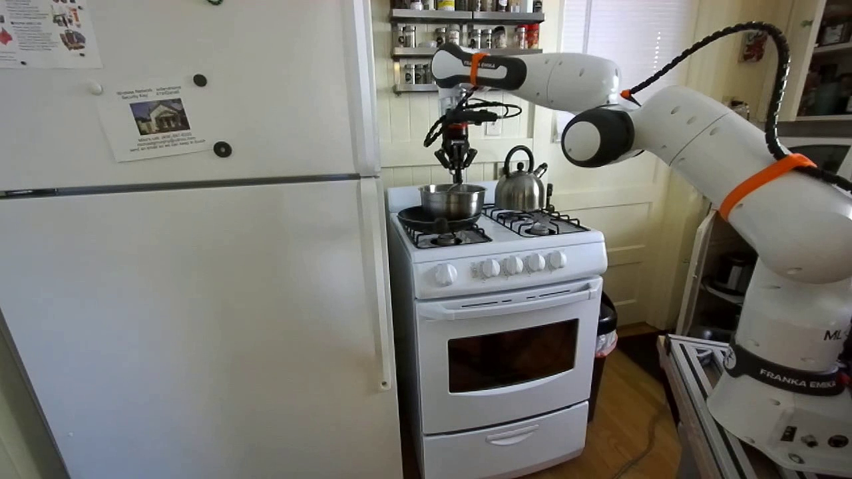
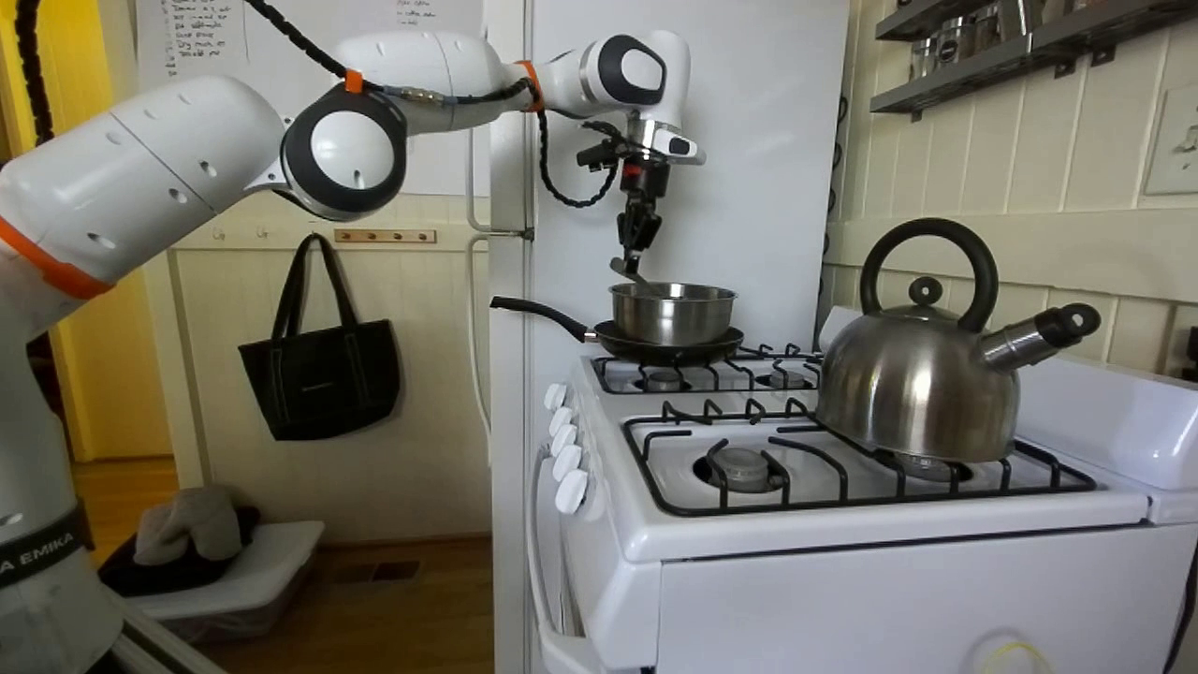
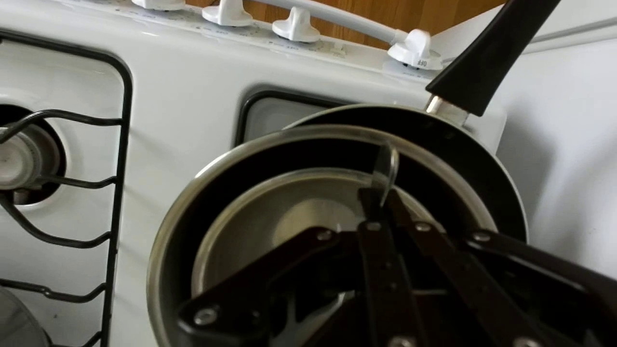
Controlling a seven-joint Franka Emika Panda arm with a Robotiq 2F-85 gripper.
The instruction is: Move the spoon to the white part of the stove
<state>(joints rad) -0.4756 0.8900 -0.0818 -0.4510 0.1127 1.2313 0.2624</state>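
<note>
Robotiq gripper (image 3: pixel 381 197) pinched tight on spoon (image 3: pixel 385 171) tilted into steel saucepan (image 2: pixel 672 320).
Step 1 (grasp) looks done; next: lift clear, carry to white enamel stovetop (image 3: pixel 185 103).

Kitchen, gas stove (image 1: pixel 506 402), fridge (image 1: pixel 200 299), kettle (image 2: pixel 922 384), shelves (image 1: pixel 469 52) of jars (image 1: pixel 454 34)

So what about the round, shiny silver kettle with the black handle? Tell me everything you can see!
The round, shiny silver kettle is plump and smooth, and looks like brushed metal. A thick black handle arches over its lid, which has a black knob. Its short silver spout slants upward to a black tip, pointing right in both exterior views. It stands upright at the back of the white gas stove, resting on a black metal grate; nothing else can be seen touching it.
</note>
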